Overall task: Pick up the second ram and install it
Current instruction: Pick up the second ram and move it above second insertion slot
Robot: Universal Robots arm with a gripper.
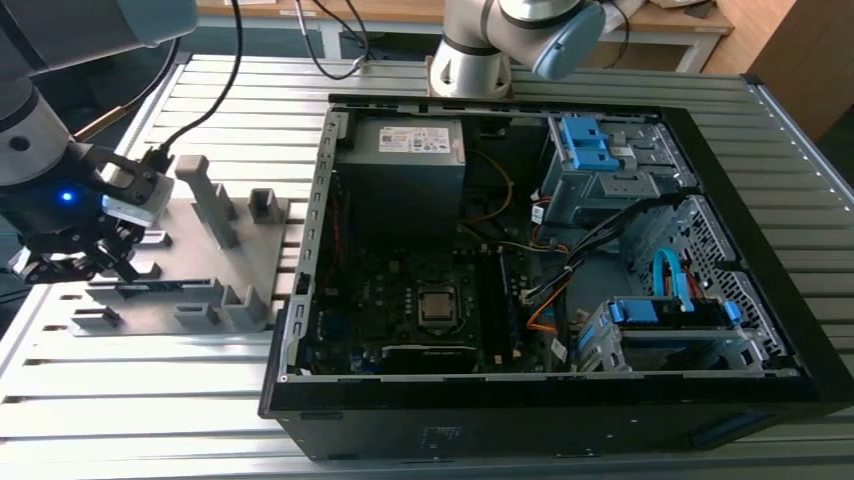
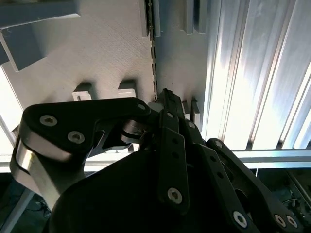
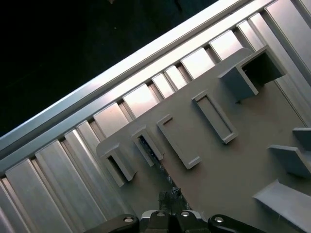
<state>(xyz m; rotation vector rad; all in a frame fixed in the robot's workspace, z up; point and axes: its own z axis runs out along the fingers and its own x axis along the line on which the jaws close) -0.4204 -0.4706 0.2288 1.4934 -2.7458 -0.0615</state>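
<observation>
Claw (image 2: 165, 95) hangs low over the grey fixture (image 2: 104, 48) in the second wrist view, right at one end of the second ram (image 2: 154, 53). It is closed or nearly so; whether it is gripping, I cannot tell. That thin dark stick stands on edge in a fixture slot, near the fixture's side bordering the ribbed tabletop (image 2: 252, 73).

An open computer case (image 1: 534, 425) lies on the slatted metal surface (image 1: 147, 390). Beside the case, on the exterior view's left, sits a grey fixture (image 1: 187, 262); inside, blue cables (image 1: 667, 275).
</observation>
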